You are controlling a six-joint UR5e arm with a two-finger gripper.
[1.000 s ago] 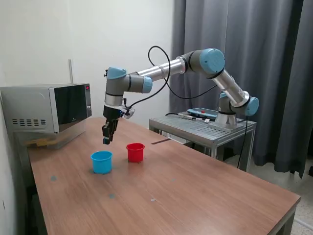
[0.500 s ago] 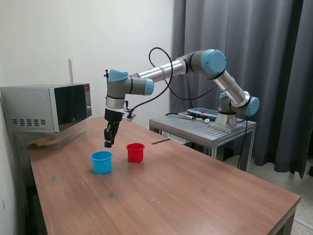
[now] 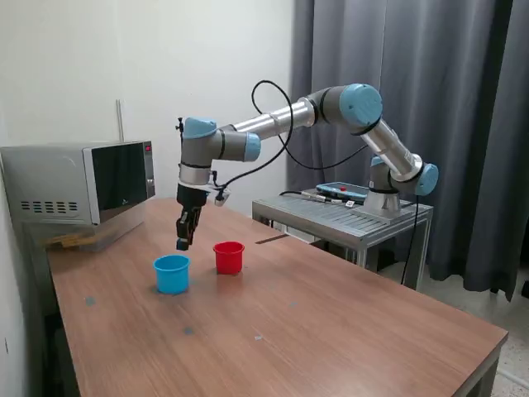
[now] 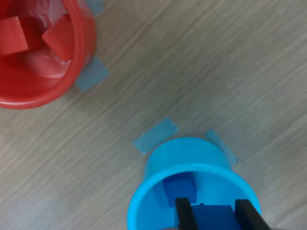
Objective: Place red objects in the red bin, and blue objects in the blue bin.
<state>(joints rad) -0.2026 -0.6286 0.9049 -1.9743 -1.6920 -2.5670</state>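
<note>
Since a second ago we have kept our end effector [image 4: 214,213], clamped on a blue cube [image 4: 211,219], over the blue bin [image 4: 192,158] beneath it.

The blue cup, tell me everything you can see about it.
The blue cup is a small round cyan cup, plastic by its look, standing upright on the wooden table, apart from the red cup. One dark blue cube lies inside. The pincer hangs above its mouth, shut on a second blue cube. Blue tape strips surround its base.
</note>
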